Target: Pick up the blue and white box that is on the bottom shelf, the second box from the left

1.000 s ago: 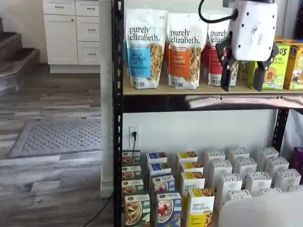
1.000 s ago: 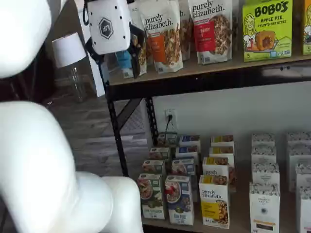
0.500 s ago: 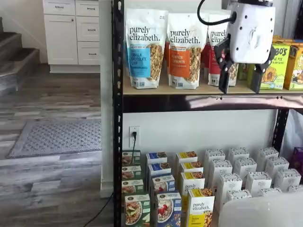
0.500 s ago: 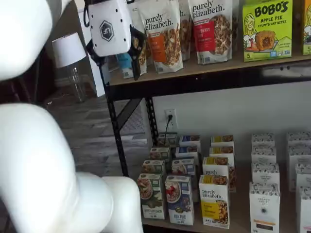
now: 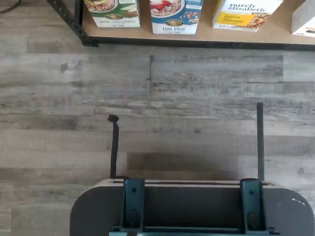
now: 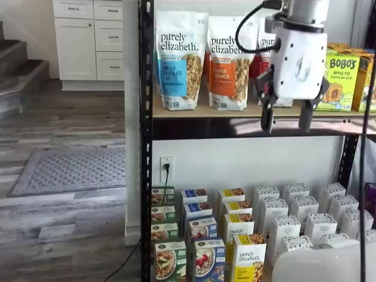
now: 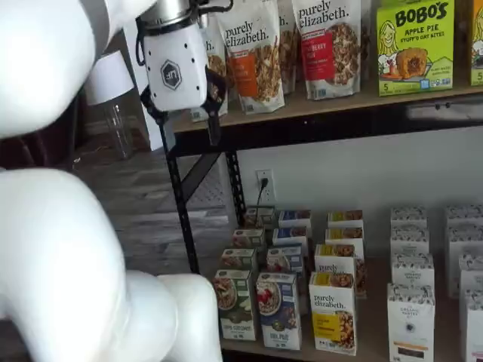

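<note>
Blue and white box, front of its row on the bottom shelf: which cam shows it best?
A shelf view: the blue and white box shows whole, front face unobstructed. In a shelf view the frame edge crops it; the wrist view catches only its lower part.

Home interior, white cabinet drawers point(image 6: 91, 38), stairs point(image 6: 20, 70), floor mat point(image 6: 70, 170), wood-plank floor point(image 5: 157, 98), stocked rack point(image 6: 145, 147)

A: Any readable txt?
B: Yep. "purely elizabeth." on granola bags point(image 6: 181, 59) on the upper board; one says "VANILLA CHOCOLATE CHIP", the orange bag point(image 6: 228, 61) "PUMPKIN CINNAMON".
A: Others?
B: Green box point(image 7: 414, 45): "BOBO'S APPLE PIE". Yellow-and-white carton point(image 7: 333, 312) on the bottom shelf point(image 7: 370, 328): "purely elizabeth." Hex logo on gripper body point(image 7: 172, 74). Blue and white box point(image 7: 278, 310): "FLAX PLUS".
</note>
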